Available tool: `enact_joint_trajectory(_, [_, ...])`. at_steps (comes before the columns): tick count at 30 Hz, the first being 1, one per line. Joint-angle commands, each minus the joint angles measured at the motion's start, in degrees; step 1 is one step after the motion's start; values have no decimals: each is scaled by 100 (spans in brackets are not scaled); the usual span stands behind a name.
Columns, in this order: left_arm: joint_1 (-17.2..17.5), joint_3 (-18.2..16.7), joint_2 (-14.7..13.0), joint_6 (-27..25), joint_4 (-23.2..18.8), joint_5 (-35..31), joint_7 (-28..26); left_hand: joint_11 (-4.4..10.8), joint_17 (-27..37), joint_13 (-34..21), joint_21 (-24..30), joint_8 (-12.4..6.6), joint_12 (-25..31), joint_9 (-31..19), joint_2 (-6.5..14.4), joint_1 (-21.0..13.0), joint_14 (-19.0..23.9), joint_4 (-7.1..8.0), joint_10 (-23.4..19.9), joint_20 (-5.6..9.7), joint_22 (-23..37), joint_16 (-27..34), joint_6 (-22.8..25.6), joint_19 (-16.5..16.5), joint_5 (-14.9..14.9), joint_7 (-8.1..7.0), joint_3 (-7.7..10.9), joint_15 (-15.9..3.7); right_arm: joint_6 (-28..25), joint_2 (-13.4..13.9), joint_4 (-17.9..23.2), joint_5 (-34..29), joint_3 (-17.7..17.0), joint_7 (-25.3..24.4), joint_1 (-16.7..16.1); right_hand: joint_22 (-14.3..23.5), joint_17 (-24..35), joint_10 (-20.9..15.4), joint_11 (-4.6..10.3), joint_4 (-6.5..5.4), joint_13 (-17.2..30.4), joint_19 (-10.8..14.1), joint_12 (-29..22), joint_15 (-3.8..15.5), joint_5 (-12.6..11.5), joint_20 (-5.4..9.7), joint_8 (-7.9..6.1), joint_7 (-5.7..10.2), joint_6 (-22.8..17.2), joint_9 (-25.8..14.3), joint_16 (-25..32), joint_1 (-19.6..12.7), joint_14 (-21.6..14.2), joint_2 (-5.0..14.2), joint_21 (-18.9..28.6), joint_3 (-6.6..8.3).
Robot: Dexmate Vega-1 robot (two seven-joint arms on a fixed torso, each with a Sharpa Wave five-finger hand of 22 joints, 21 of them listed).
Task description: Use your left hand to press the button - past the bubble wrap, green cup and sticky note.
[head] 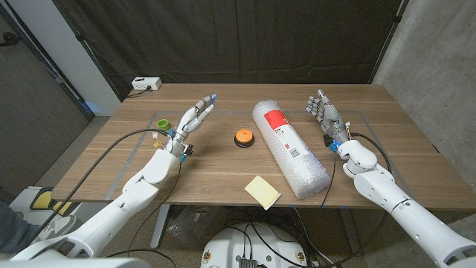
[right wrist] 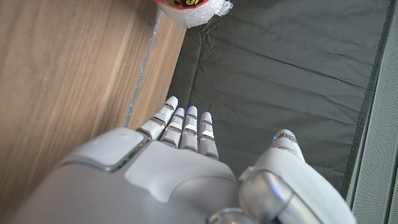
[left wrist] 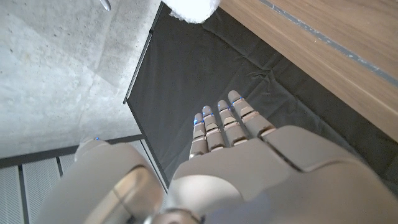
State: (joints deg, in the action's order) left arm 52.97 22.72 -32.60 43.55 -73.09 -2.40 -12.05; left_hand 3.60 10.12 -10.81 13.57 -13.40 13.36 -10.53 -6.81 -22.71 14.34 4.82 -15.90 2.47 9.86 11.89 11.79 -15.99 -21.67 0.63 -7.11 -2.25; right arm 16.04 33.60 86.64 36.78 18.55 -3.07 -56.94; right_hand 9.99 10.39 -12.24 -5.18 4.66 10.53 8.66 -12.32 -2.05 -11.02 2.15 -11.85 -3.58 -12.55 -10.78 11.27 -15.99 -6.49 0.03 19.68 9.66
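Hovering over the wooden worktop (head: 223, 167): left hand (head: 195, 117), fingers (head: 206, 104) extended and a little apart, holding nothing, touching nothing. Left wrist view confirms: fingers (left wrist: 225, 124) straight, side by side, pointing at the dark curtain (left wrist: 186, 74) behind the worktop edge.

Sitting right of the left hand, near mid-worktop: orange button (head: 243, 137) on black base, untouched, apart from the hand. Green cup (head: 162, 124) just beside the left hand, on its outer side. Roll of bubble wrap (head: 290, 147) with red and white label lying lengthwise right of the button, between button and right hand. Yellow sticky note (head: 262, 190) at the near worktop edge, in front of the button, close to the roll's near end.

Right hand (head: 323, 110) raised beyond the roll, palm upright, fingers (head: 318, 100) spread, empty. Right wrist view: fingers (right wrist: 186, 127) straight, close together, clear of the wood; bubble wrap end visible at frame edge.

White power strip (head: 146, 84) at far left corner.
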Motion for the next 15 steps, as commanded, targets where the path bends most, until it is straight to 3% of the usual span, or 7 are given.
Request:
enact_joint_trajectory(1, [373,-17,-324,-490,-859,-1318,-886,32,17,-16,-1,-31,12,-24,-6,-57,54,-28,-54,55,12,18,61,-75,-36,-9,-47,-104,87,-41,-103,-5,35,96,56,27,13,-29,-16,1,13,52,-7,-35,-12,47,17,-4,57,-34,-21,-31,-56,25,-30,39])
enact_joint_trajectory(15, [756,13,-751,-1607,-1787,-2483,-1587,73,19,-17,-32,-47,9,-25,40,-158,124,-56,-149,107,17,6,198,-110,-94,-63,-57,-146,96,-48,-137,9,65,182,98,28,13,-38,-29,13,14,58,-8,-29,1,34,32,-2,82,-32,-26,-35,-57,20,-59,34])
